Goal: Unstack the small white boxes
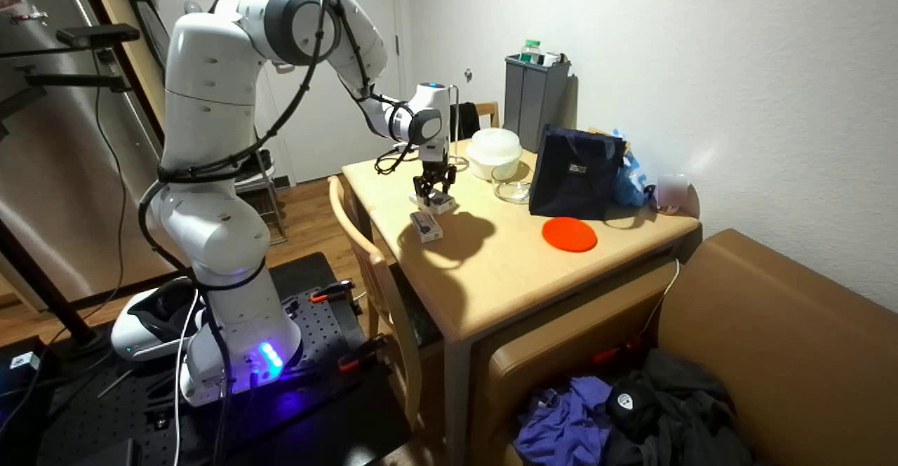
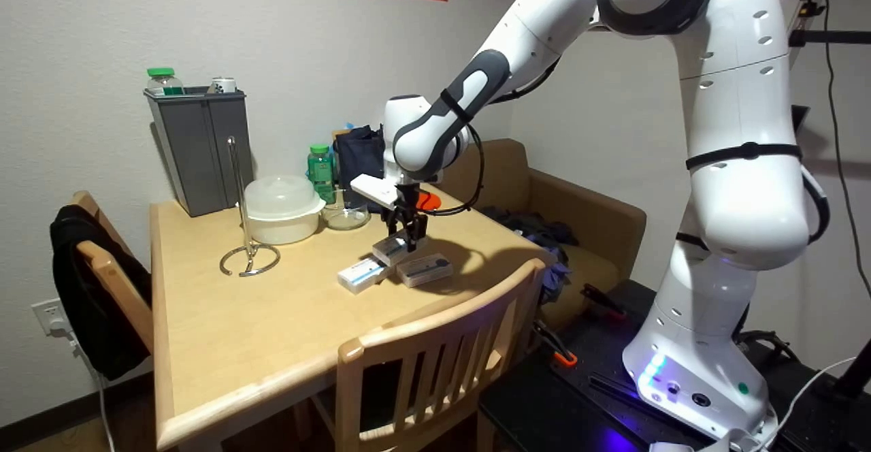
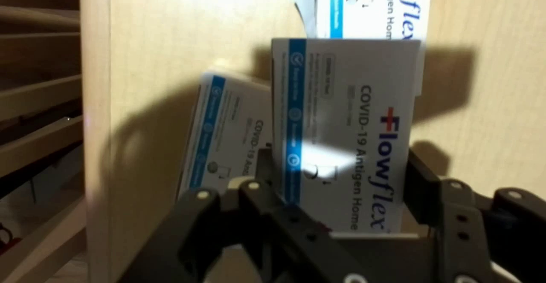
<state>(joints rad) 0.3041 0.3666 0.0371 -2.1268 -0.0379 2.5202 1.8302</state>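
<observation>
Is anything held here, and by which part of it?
It cannot be told for sure: the uppermost white box lies between the fingers of the gripper, one at each long side, but whether they grip it is unclear.

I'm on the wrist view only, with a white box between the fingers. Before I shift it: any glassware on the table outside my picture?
Observer: Yes, a clear bowl, glass by the look of it, stands next to a lidded white container.
Operator: Anything thin and upright I might snag?
Observer: In both exterior views a metal stand rises from the table, apart from the white boxes.
Operator: And is anything lying flat out there?
Observer: An orange-red disc lies flat on the table near the dark bag.
</observation>
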